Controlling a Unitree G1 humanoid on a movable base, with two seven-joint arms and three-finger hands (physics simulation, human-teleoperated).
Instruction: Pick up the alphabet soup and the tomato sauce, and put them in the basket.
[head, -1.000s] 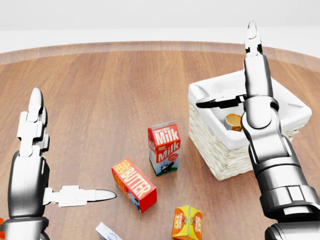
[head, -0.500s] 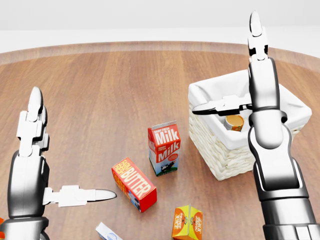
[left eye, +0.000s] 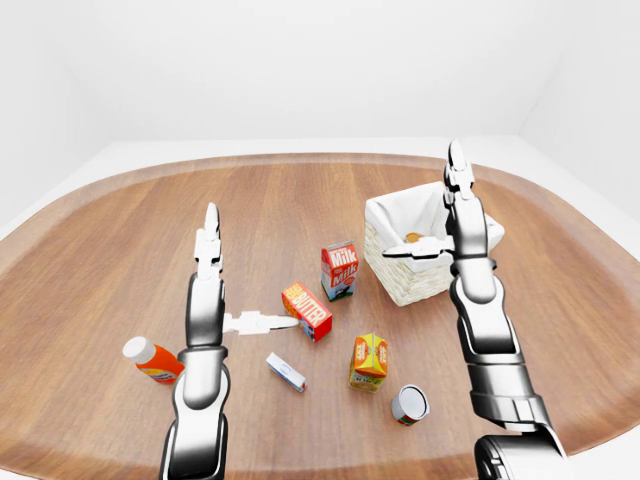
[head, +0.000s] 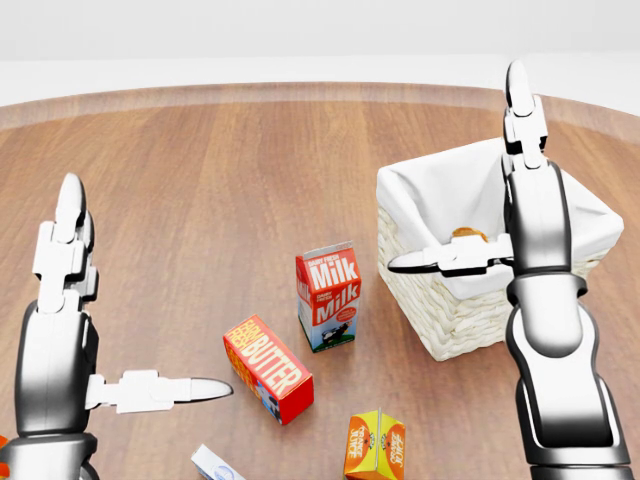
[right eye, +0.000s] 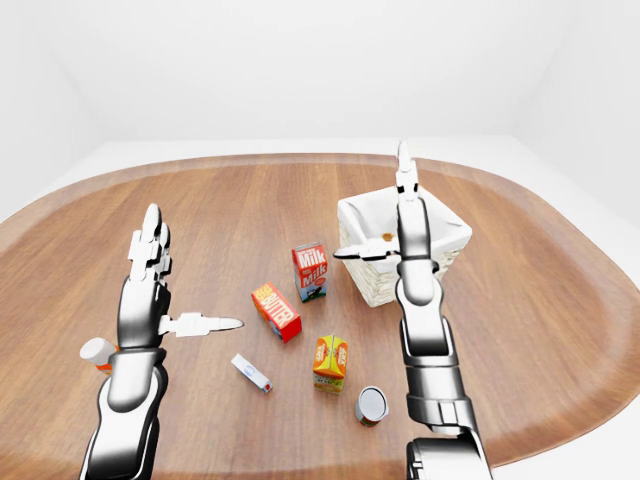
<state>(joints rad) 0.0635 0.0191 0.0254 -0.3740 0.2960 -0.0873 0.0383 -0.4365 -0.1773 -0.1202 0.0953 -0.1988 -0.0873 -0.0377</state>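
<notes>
Right hand w/ fingers spread, empty, above basket already holding one can; likely next: reach for second can, left hand also splayed.

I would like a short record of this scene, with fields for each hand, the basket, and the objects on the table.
left hand: open, fingers spread, raised over the table, holding nothing
right hand: open, empty, held up at the basket
basket: white-lined wicker, upright, at the right of the head view
in basket: one can, only its top visible; label cannot be read
milk carton: upright, left of basket
butter box: lying below the milk
orange carton: upright
loose can: lying on its side, near table edge
bottle: lying at far left
</notes>
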